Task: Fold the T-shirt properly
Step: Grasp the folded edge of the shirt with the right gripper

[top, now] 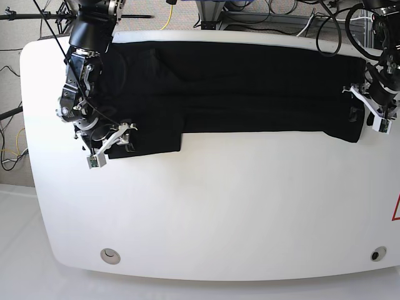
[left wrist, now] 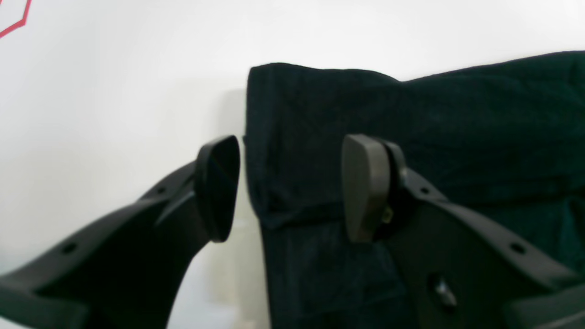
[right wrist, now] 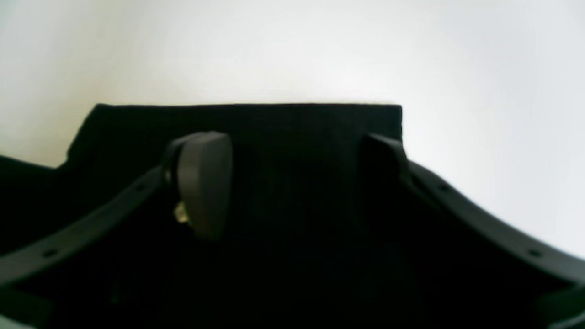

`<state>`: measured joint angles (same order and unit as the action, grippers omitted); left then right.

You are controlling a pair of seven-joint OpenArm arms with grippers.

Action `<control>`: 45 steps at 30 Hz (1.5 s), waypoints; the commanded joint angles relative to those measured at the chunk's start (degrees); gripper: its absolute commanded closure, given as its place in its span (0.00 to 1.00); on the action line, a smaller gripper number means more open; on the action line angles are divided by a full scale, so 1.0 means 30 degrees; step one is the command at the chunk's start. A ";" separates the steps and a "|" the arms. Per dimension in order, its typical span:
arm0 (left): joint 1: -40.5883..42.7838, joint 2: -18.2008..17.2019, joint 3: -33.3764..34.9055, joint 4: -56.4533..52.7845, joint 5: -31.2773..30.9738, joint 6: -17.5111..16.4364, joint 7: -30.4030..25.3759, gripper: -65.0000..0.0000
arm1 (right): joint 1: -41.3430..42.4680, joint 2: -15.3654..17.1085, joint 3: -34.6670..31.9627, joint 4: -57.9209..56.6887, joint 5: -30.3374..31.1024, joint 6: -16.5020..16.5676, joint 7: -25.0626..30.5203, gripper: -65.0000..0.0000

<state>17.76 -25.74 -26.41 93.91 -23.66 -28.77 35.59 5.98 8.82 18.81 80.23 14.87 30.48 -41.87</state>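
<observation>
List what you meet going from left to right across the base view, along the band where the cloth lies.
Bare table → right gripper, open at the shirt's end → T-shirt, a long black strip → left gripper, open at the other end → bare table edge.

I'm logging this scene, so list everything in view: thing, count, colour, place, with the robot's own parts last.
T-shirt: one, black, folded into a long band across the far half of the table.
Table: one, white, fills the base view; two small round holes near its front corners.
Cables: several, dark and yellow, behind the far edge.
Red marking: one, at the table's edge beside the left arm.
Left gripper: one, black, open, straddling the shirt's end edge.
Right gripper: one, black, open, over the shirt's other end.
</observation>
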 commanded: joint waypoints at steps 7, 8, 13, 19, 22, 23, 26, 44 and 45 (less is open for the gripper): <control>-0.0041 -0.0071 -0.0124 0.0365 -0.0224 -0.0027 -0.0346 0.49 | 0.0734 0.0069 -0.0031 -0.0848 0.0318 0.0042 0.1213 0.34; -0.0059 0.0055 -0.0124 0.0359 -0.0221 -0.0014 -0.0350 0.49 | 0.0855 0.0030 -0.0070 -0.0935 0.0245 0.0042 0.1282 0.33; -0.0034 0.0296 -0.0137 0.0378 -0.0231 -0.0045 -0.0357 0.49 | 0.1223 0.0038 -0.0108 -0.2040 0.0141 0.0044 0.1635 0.33; -0.0012 0.0664 -0.0003 0.0068 -0.0133 0.0004 -0.0413 0.49 | 0.2047 0.0115 -0.0125 -0.4536 0.0011 0.0090 0.2377 0.33; -0.0013 0.0701 0.0045 -0.0023 -0.0130 0.0028 -0.0419 0.49 | 0.2363 0.0141 -0.0122 -0.5234 -0.0072 0.0098 0.2596 0.33; -0.0016 0.0710 0.0050 -0.0035 -0.0124 0.0023 -0.0415 0.49 | 0.2417 0.0147 -0.0118 -0.5367 -0.0104 0.0105 0.2652 0.33; -0.0016 0.0710 0.0085 -0.0070 -0.0138 0.0023 -0.0443 0.49 | 0.2485 0.0148 -0.0152 -0.5682 -0.0174 0.0104 0.2860 0.33; -0.0081 0.0310 0.0060 0.0075 0.0009 0.0048 -0.0483 0.49 | 0.1583 -0.0043 -0.0135 -0.0803 -0.0222 0.0075 0.1538 0.33; -0.0097 0.0305 0.0033 0.0091 0.0018 0.0050 -0.0469 0.49 | 0.1584 -0.0052 -0.0136 -0.0661 -0.0235 0.0031 0.1433 0.33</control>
<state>17.93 -23.81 -25.85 93.08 -23.05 -28.53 35.33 9.02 8.10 18.22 75.68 13.26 30.44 -38.83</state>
